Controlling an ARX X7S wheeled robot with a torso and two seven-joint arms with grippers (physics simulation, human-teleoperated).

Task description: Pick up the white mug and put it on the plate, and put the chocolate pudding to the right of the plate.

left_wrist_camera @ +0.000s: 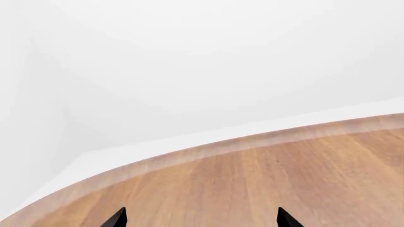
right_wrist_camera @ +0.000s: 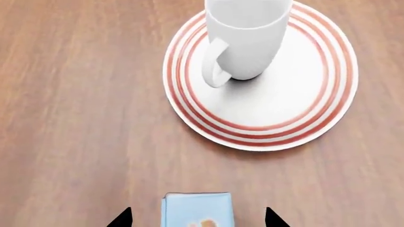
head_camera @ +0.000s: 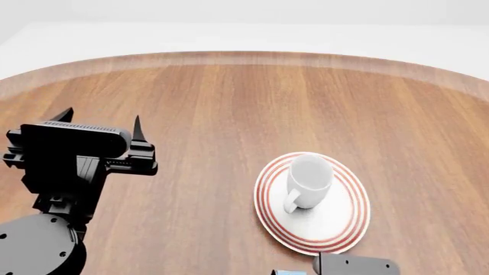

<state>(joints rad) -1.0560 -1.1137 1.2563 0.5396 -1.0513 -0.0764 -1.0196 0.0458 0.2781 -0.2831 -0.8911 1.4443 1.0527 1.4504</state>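
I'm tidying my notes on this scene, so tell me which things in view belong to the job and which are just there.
Part of the job:
- white mug, upright on the plate
- plate, red-ringed
- chocolate pudding, on the table between the open right gripper fingertips, short of the plate

Just there:
- wooden table
- left gripper, open, over bare wood

No stray objects show.

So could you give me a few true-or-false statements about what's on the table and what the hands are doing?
1. The white mug stands upright on the plate. True.
2. The chocolate pudding sits on the plate. False: it lies on the wooden table, apart from the plate.
3. The right hand has its fingers open on either side of the pudding. True.
4. The left hand holds the mug. False: it is open and empty, away from the mug.
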